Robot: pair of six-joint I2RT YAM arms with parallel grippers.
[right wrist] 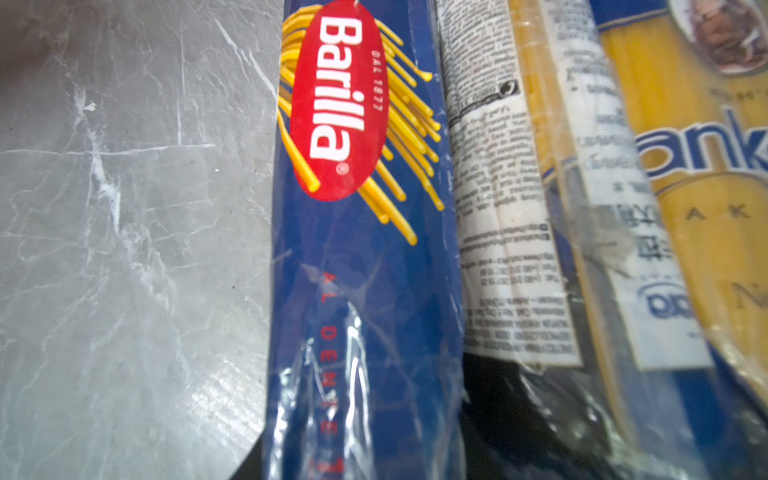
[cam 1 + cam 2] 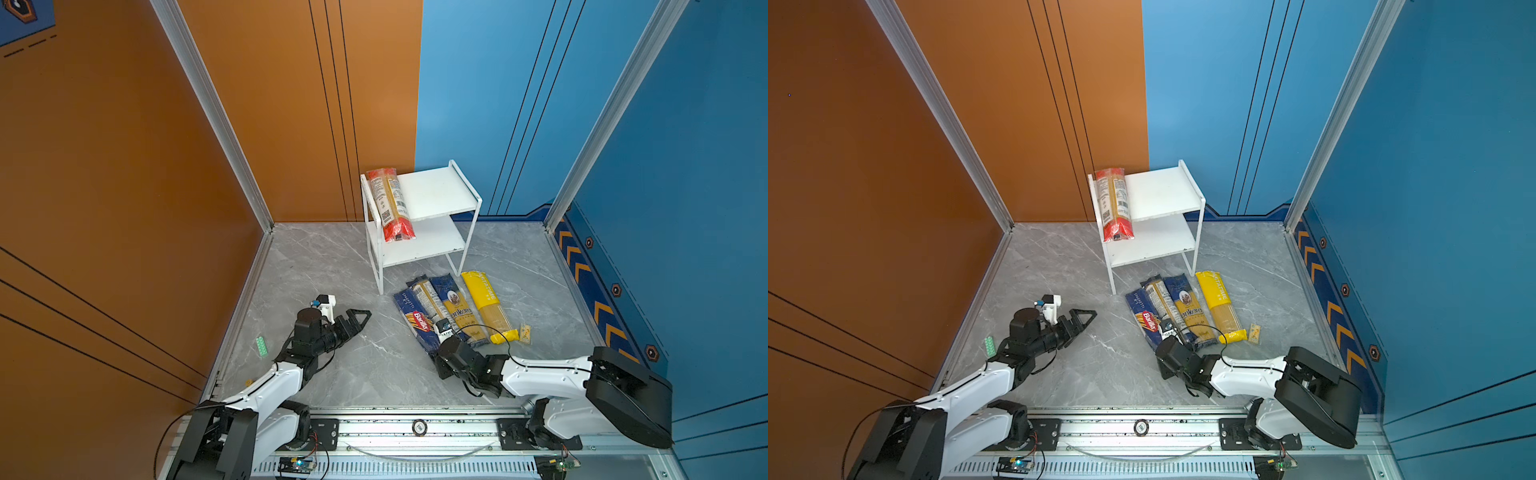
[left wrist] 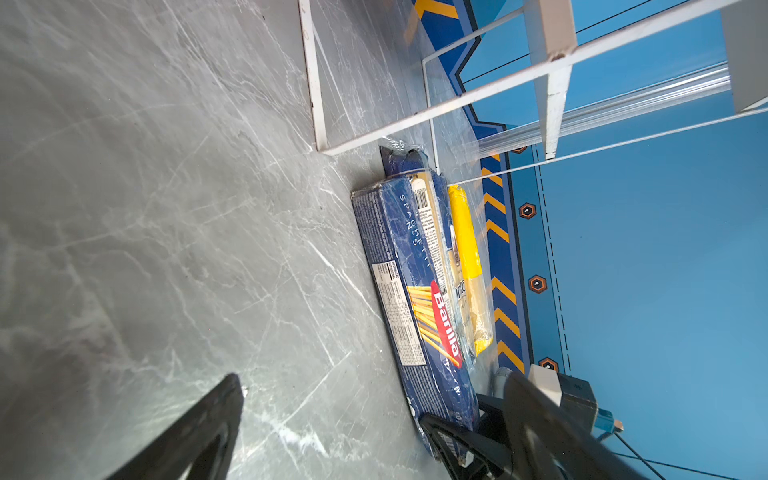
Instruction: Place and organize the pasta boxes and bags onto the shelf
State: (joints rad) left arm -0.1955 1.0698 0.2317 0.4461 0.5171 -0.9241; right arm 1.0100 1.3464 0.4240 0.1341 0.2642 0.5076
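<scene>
Pasta packs [image 2: 451,309]: by your top views, one of five is shelved and four are outstanding. You have the red-ended pack [image 2: 390,203] lying along the 9 o'clock edge of the top board of the shelf [image 2: 440,193]; the rest of that board and the lower board are bare. On the floor at 5 o'clock of the shelf lie four packs side by side: from 9 to 3 o'clock, the Barilla pack [image 2: 415,318], the clear labelled pack [image 2: 430,301], the portrait pack [image 2: 455,307] and the yellow pack [image 2: 486,303]. Your right pincer [image 2: 436,338] sits at the 6 o'clock end of the Barilla pack, which runs away from it toward 11 o'clock. In the right wrist view a dark finger shows on either side of that pack, so the jaws straddle it at a narrow setting; most likely they have gripped it. Your left pincer [image 2: 359,318] stands wide and empty, at 9 o'clock of the Barilla pack and well apart from it. Judgement: the task is early, with the second pack in hand.
</scene>
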